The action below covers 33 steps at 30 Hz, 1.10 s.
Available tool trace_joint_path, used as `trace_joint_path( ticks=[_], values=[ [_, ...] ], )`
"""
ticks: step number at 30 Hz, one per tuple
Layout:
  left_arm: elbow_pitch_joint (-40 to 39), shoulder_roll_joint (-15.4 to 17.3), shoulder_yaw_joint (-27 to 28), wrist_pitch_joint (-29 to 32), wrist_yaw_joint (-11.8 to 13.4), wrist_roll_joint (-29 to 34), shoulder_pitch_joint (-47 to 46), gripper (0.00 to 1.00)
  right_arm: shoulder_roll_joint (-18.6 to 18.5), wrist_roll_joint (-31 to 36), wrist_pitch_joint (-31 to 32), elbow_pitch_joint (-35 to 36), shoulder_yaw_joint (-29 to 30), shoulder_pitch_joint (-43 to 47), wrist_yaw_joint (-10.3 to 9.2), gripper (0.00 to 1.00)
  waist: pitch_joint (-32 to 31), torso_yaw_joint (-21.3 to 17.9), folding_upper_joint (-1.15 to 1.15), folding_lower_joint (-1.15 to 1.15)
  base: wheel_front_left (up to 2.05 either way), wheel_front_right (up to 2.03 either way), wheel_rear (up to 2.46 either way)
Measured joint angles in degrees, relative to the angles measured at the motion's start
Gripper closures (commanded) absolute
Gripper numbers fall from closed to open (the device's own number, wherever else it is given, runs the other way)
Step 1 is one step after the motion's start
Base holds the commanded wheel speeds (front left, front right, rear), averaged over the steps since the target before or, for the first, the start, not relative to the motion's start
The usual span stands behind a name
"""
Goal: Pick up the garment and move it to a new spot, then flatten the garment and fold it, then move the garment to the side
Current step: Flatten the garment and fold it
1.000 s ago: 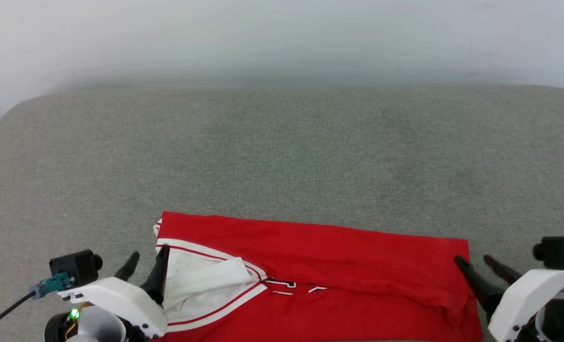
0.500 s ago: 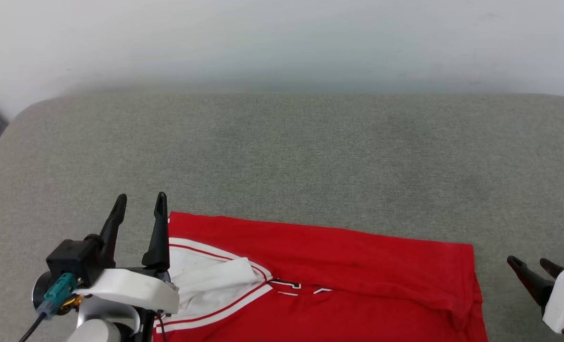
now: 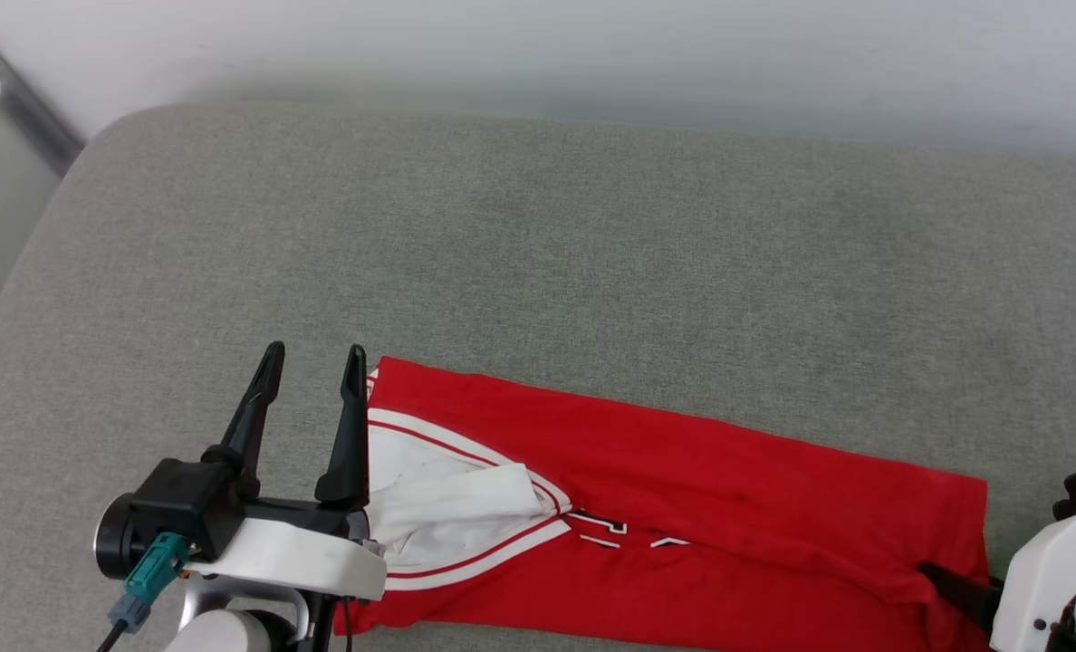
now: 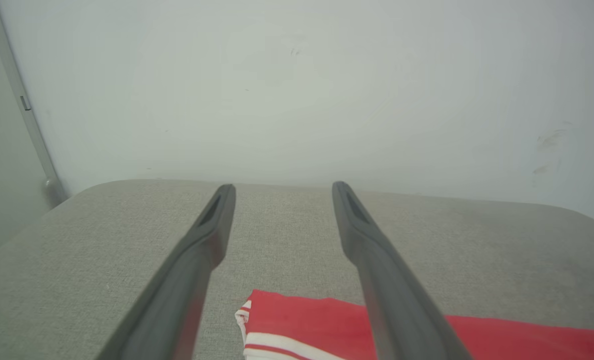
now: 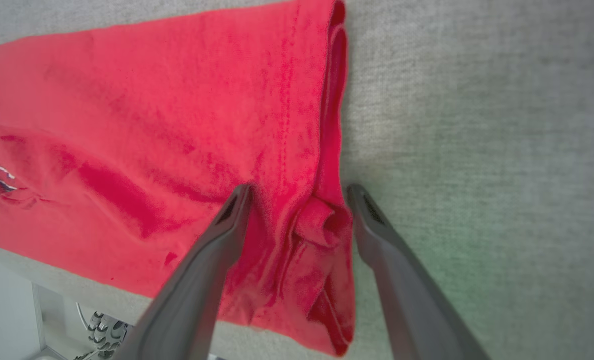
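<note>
The garment lies as a long red folded strip near the front of the grey padded surface. Its white sleeve and striped trim are at its left end, with bits of white lettering mid-strip. My left gripper is open just left of the garment's left end, raised off the cloth. In the left wrist view its fingers are spread with nothing between them, the garment's corner below. My right gripper is open over the garment's right edge, one finger on red cloth and one over the grey surface. One dark fingertip shows by that end.
A white wall runs behind the surface. A grey strip stands at the upper left past the rounded corner. The surface's front edge runs just below the garment, with robot hardware beneath. Grey cloth stretches far back.
The head view has turned and shifted. My left gripper rose from the sleeve's edge and now points forward beside the garment's left end. My right gripper came down at the garment's right edge.
</note>
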State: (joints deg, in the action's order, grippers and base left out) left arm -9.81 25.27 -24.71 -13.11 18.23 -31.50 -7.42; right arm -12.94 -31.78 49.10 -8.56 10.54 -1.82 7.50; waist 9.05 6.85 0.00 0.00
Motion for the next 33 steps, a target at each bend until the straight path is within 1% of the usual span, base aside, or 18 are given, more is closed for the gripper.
trace_joint_path(
  ticks=[1,2,3,4,9,14,16,20,24,27,29,31,33],
  values=[
    [0.03,-0.16,-0.15,-0.01,0.00,0.01,-0.02,0.00,-0.05,-0.35,0.38,-0.65,-0.24,-0.32,0.00,0.09,0.24,0.29,0.00,0.00,0.00,0.00,0.00],
    [0.09,-0.22,-0.20,-0.01,0.01,0.00,-0.03,0.00,-0.25,-0.54,0.70,-1.03,-0.59,-0.65,0.00,0.61,0.40,0.49,0.00,0.00,0.00,0.00,0.00],
    [0.21,-0.22,-0.21,-0.01,0.02,0.00,-0.04,0.00,-0.34,-0.53,0.92,-1.24,-0.83,-0.92,-0.01,0.97,0.42,0.58,0.00,0.00,0.00,0.00,0.00],
    [0.33,-0.22,-0.22,-0.01,0.12,0.00,-0.04,0.00,-0.33,-0.54,1.07,-1.47,-1.03,-1.18,-0.01,1.00,0.31,0.56,0.00,0.00,0.00,0.00,0.00],
    [0.85,0.05,-0.53,0.19,0.18,0.01,0.10,0.00,-0.41,-0.60,0.65,-1.10,-3.02,-1.73,0.00,1.00,-1.02,-0.06,0.00,0.00,0.00,0.00,0.00],
    [0.92,0.16,-0.47,0.22,0.46,0.00,0.37,0.00,-1.71,-0.40,0.35,0.56,-2.81,-3.19,0.00,1.00,-2.67,-1.14,0.00,0.00,0.00,0.00,0.00],
    [1.01,0.31,-0.38,0.15,0.56,0.00,1.01,0.00,-2.11,-0.05,0.46,0.77,-1.90,-3.67,0.01,1.00,-3.35,-1.68,0.00,0.00,0.00,0.00,0.00],
    [1.01,0.73,-0.56,0.16,1.03,0.08,1.99,0.00,-2.68,1.11,1.40,1.32,1.99,-3.73,0.01,1.00,-4.74,-2.86,0.00,0.00,0.00,0.00,0.00],
    [0.96,0.74,-0.85,0.21,1.20,0.01,2.58,0.00,-2.74,2.93,2.46,2.30,8.11,-3.57,0.01,1.00,-5.73,-4.07,0.00,0.00,0.00,0.00,0.00],
    [0.96,0.68,-1.10,0.33,1.36,0.00,2.72,0.00,-2.71,3.13,3.42,2.99,12.65,-2.93,0.01,1.00,-6.12,-4.80,0.00,0.00,0.00,0.00,0.00],
    [0.99,0.63,-1.24,0.34,1.34,-0.02,2.73,0.00,-1.83,2.31,4.47,3.23,14.84,-2.86,0.00,1.00,-6.26,-5.17,0.00,0.00,0.00,0.00,0.00],
    [1.04,0.49,-1.42,0.35,1.12,-0.12,2.72,0.00,0.76,-1.29,6.51,3.27,16.59,-3.22,0.00,1.00,-6.33,-5.49,0.00,0.00,0.00,0.00,0.00],
    [1.11,0.43,-1.52,0.37,1.10,-0.26,2.72,0.00,3.72,-5.33,9.46,3.33,17.03,-3.98,0.00,1.00,-6.42,-5.67,0.00,0.00,0.00,0.00,0.00]
  ],
)
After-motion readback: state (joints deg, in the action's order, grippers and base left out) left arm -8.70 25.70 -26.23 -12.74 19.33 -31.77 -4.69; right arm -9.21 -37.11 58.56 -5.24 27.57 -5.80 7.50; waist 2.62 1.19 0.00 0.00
